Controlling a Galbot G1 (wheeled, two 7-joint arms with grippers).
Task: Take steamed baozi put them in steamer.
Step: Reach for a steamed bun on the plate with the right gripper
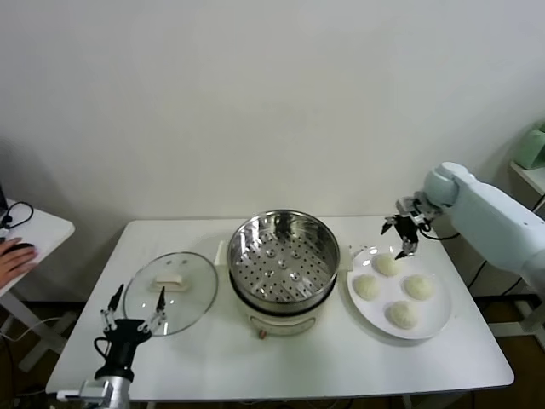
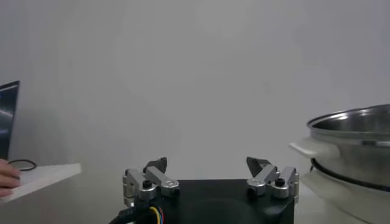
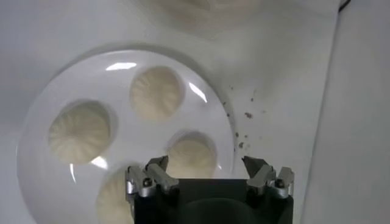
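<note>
Baozi [image 1: 385,264], four, sit on white plate [image 1: 436,322] at 3 o'clock of steamer [image 1: 283,256]. Right hand [image 1: 404,230] hovers released over plate's 12 o'clock bun. Left hand [image 1: 133,311] released, parked beside glass lid [image 1: 189,307].

Even, bright indoor light from above, no hard shadows. Head view sharp; soft shadow under steamer [image 1: 284,271] on bench [image 1: 281,358]. Specular highlights on steel steamer rim, faint sheen on glass lid [image 1: 170,292]. Right wrist view: white glare streaks on plate [image 3: 207,100], baozi [image 3: 156,91] slightly soft, own end effector [image 3: 207,176] in shadow. Left wrist view dimmer, greyish wall, steamer edge mildly blurred.
</note>
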